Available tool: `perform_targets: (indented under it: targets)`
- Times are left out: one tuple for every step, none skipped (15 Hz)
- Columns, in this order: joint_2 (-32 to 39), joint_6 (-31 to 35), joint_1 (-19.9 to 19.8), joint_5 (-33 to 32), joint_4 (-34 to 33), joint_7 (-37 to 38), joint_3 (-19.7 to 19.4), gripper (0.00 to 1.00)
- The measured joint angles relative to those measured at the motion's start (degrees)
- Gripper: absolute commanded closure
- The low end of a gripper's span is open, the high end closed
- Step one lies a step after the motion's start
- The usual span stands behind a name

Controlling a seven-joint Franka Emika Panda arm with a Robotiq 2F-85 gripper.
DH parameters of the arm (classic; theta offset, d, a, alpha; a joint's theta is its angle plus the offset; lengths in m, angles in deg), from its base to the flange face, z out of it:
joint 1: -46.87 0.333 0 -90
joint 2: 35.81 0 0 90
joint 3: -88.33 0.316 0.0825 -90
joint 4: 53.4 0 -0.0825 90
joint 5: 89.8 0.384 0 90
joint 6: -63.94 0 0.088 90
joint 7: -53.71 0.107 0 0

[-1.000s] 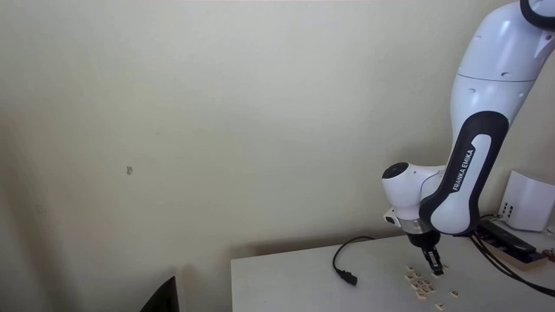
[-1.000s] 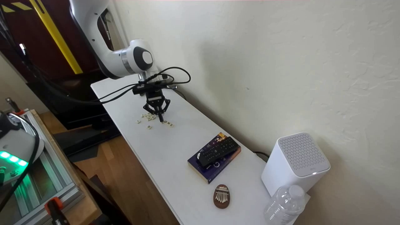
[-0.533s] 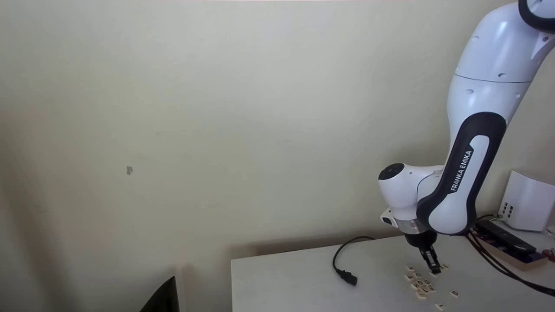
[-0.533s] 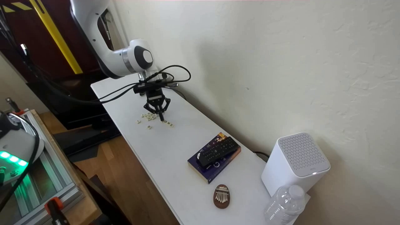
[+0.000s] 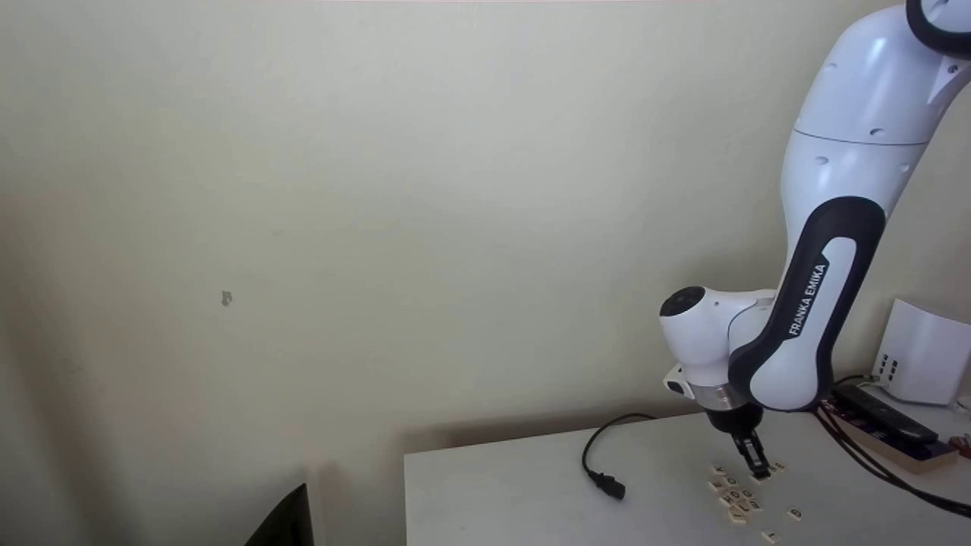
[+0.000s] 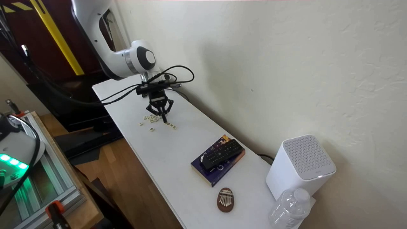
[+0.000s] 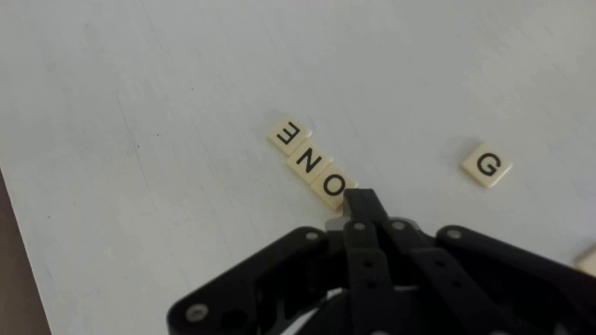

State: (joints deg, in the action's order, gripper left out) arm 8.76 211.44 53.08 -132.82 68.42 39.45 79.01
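Change: against the frames from a second ago, the fingers (image 7: 365,204) sit slightly further toward 10 o'clock in an exterior view; against the half-second frames the difference is barely visible. A pale tile (image 5: 757,479) at their tips appears to shift with them, while the row beside it shows no clear displacement. Reading: fine nudging of one tile along the table (image 6: 168,152), not a lift.

Fingers: pressed together, nothing visible between them. Contact with the tile beneath: cannot tell.

Position: in the wrist view, the O tile (image 7: 331,185), N tile (image 7: 309,160) and E tile (image 7: 288,134) lie edge to edge, running from the fingers toward 11 o'clock; the E tile is slightly staggered. The O tile is just beside the fingers. A cream edge under the tips is probably the pale tile, face hidden. The G tile (image 7: 486,165) lies apart, between 2 and 3 o'clock.

Surroundings, by clock from the fingers: in an exterior view, tile cluster (image 5: 734,495) near, at 8, and power cord plug (image 5: 608,486) well apart, at 9. In an exterior view, paperback book (image 6: 219,172) with remote control (image 6: 221,154) on it at 4, kalimba (image 6: 225,205) at 5.
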Motion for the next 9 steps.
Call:
perform_targets:
  targets:
    - [0.01, -0.05, 0.00, -0.28, 0.00, 0.00, 0.04, 1.00]
    - [0.01, -0.11, 0.00, -0.60, 0.00, 0.00, 0.08, 1.00]
    - [0.02, -0.17, 0.00, -0.90, 0.00, 0.00, 0.12, 1.00]
    - [0.03, -0.20, 0.00, -1.13, 0.00, 0.00, 0.15, 1.00]
    - [0.03, -0.23, 0.00, -1.29, 0.00, 0.00, 0.17, 1.00]
    - [0.03, -0.25, 0.00, -1.40, 0.00, 0.00, 0.19, 1.00]
    - [0.04, -0.29, 0.00, -1.55, 0.00, 0.00, 0.20, 1.00]
    - [0.05, -0.36, -0.02, -1.72, 0.00, 0.00, 0.20, 1.00]
    - [0.07, -0.44, -0.05, -1.94, 0.00, 0.00, 0.19, 1.00]
